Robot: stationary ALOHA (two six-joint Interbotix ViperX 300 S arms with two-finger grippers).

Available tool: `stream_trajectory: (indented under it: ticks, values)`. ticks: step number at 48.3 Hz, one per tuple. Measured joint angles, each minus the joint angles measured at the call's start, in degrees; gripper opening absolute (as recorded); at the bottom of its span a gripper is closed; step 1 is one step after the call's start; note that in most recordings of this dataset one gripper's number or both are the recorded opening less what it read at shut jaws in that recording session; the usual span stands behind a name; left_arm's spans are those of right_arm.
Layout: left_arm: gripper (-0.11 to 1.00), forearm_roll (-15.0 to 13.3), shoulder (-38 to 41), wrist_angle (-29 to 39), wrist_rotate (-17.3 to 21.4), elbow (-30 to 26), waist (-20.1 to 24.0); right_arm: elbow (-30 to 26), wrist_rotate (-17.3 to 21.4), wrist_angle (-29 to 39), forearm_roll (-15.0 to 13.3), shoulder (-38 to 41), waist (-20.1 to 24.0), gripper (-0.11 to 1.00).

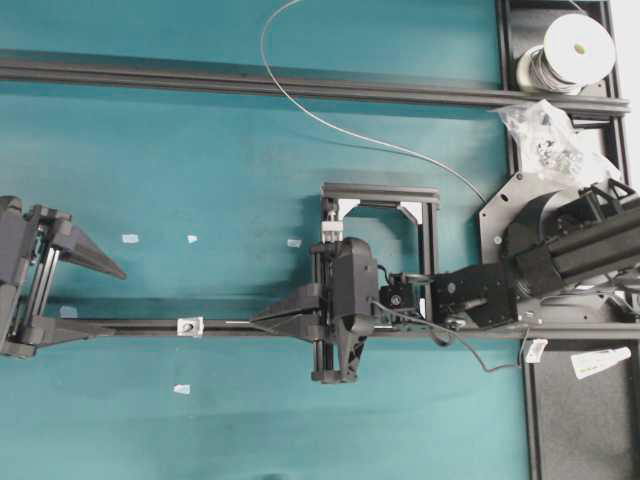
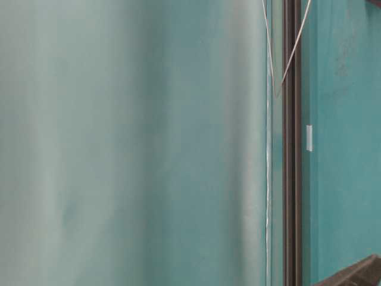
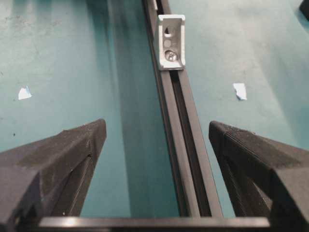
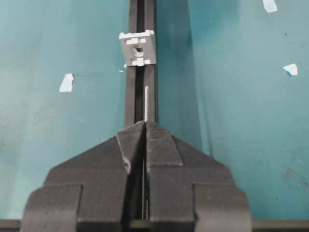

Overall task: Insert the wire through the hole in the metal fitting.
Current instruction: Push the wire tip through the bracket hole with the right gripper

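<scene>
The metal fitting (image 1: 188, 326), a small silver squarish piece with a dark hole, sits on the black rail (image 1: 140, 327). My right gripper (image 1: 256, 322) lies along that rail, shut on the wire. A short straight end of the wire (image 1: 236, 322) sticks out of its tips toward the fitting, a gap away. In the right wrist view the wire end (image 4: 146, 102) points at the fitting (image 4: 139, 48) from the right gripper (image 4: 146, 123). My left gripper (image 1: 115, 302) stands open at the far left, empty, straddling the rail. Its wrist view shows the fitting (image 3: 171, 42) ahead of the left gripper (image 3: 157, 128).
The wound spool (image 1: 575, 48) stands at the top right, and a long loop of wire (image 1: 330, 122) runs across the mat. Next to the spool lies a plastic bag of parts (image 1: 548, 138). A black frame (image 1: 380, 192) stands behind the right gripper. White tape scraps (image 1: 130, 238) dot the teal mat.
</scene>
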Motion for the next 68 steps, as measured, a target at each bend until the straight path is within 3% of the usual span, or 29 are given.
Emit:
stream_trajectory:
  ticks: [9,68]
  values:
    - [0.75,0.00,-0.09,0.00,0.00,0.00,-0.09,-0.26,-1.49,-1.14,1.67,0.09,0.53,-0.01]
    - [0.75,0.00,-0.09,0.00,0.00,-0.44,0.00,-4.13,-1.67,-3.16,2.02,4.13,0.53,-0.01]
